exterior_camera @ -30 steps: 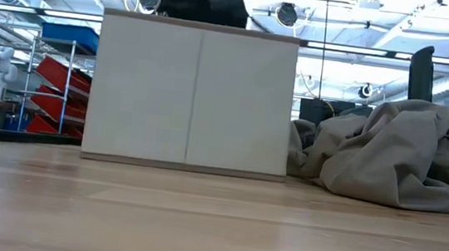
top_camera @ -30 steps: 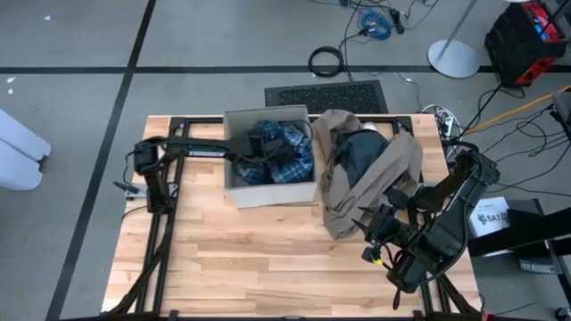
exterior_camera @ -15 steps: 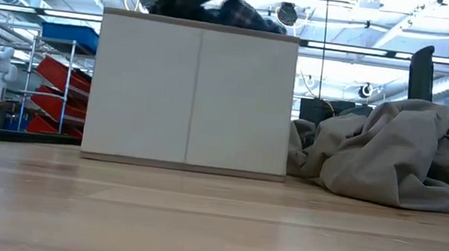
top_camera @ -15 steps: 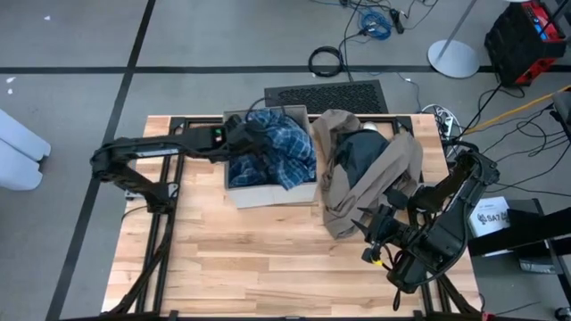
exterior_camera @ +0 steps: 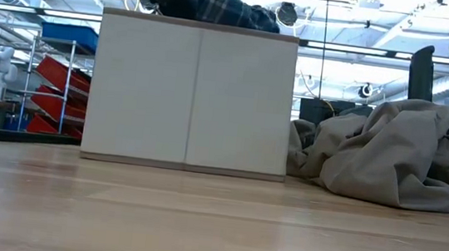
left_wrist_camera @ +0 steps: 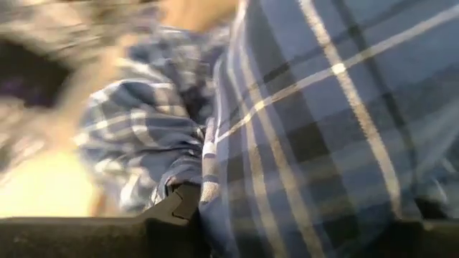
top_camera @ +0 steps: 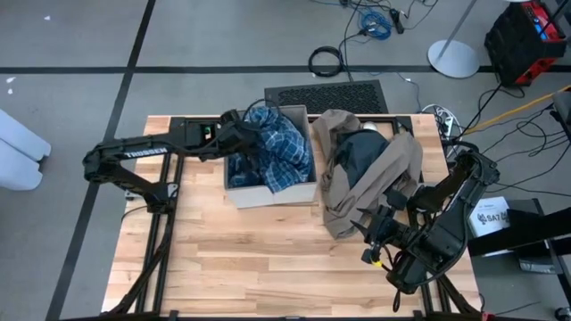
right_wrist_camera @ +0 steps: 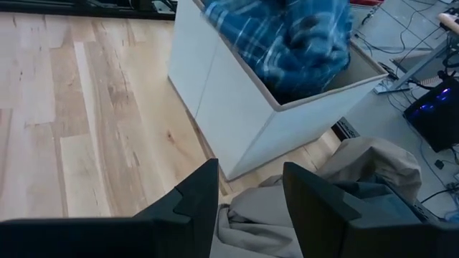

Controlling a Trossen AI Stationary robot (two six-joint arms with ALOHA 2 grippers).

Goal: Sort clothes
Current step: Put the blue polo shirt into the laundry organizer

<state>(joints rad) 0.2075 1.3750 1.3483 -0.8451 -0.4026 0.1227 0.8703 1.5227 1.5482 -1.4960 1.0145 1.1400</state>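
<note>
Standing on the wooden table (top_camera: 223, 250), the cardboard box (top_camera: 268, 191) holds the blue-white plaid shirt (top_camera: 278, 152), which heaps above its rim and, from the low camera, shows only as a plaid hump (exterior_camera: 228, 9) over the box's pale wall (exterior_camera: 194, 93). Just beside the box lies the taupe-brown piece (top_camera: 357, 192), rumpled over a dark black-green piece (top_camera: 361, 152) that peeps out at its middle; at table height only its tan folds (exterior_camera: 389, 151) can be made out. Beyond the table's far edge are a black floor mat (top_camera: 326, 94), coiled cables (top_camera: 326, 61) and a round stand base (top_camera: 454, 57). The left gripper (top_camera: 243, 134) reaches over the box's far-left corner, right against the shirt; its wrist camera is filled with plaid cloth (left_wrist_camera: 308, 129) pressed close, hiding the fingertips, so whether the jaws hold the fabric or merely touch it cannot be told, though cloth seems draped across one dark finger (left_wrist_camera: 179, 204). The right gripper (top_camera: 373, 234) waits at the near edge of the taupe heap, its two fingers (right_wrist_camera: 197, 197) parted with nothing between them, the box and shirt well ahead of it
</note>
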